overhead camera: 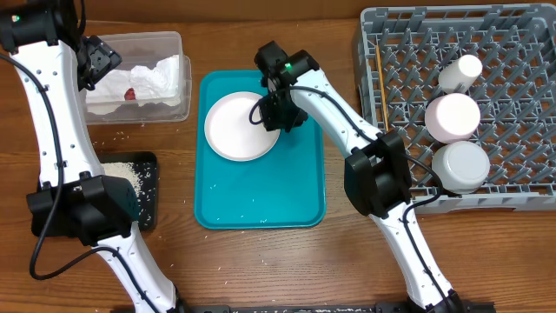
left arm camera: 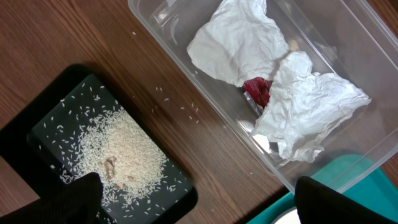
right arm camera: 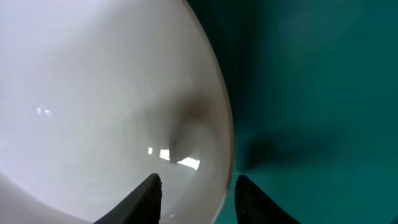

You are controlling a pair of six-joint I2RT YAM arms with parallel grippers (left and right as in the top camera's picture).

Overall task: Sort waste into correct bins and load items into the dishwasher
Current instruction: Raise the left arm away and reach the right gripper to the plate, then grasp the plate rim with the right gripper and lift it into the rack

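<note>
Plate [right arm camera: 93, 93] rim fills the right wrist view: right end effector [right arm camera: 196, 199] is at a narrow opening straddling the plate's right edge, one finger [right arm camera: 148, 196] over the white face, the other over the teal tray [right arm camera: 311, 74], not clamped. The plate sits in the upper part of the teal tray, a few grains scattered near the tray's bottom edge. Left end effector [left arm camera: 196, 208] is spread wide and empty, hanging above the counter [overhead camera: 261, 269] between the black tray [left arm camera: 37, 124] and the clear tub [left arm camera: 186, 81]. Rice [left arm camera: 121, 152] is piled in the black tray, with loose grains [left arm camera: 160, 92] on the counter beside it. Crumpled napkin [left arm camera: 236, 37] and red sachet wrapper [left arm camera: 256, 92] are in the tub. Dish rack [overhead camera: 512, 35] on the right holds chopsticks [overhead camera: 380, 78] along its left side, plus white cup [overhead camera: 460, 72], pink saucer [overhead camera: 453, 117] and pale bowl [overhead camera: 460, 167].
</note>
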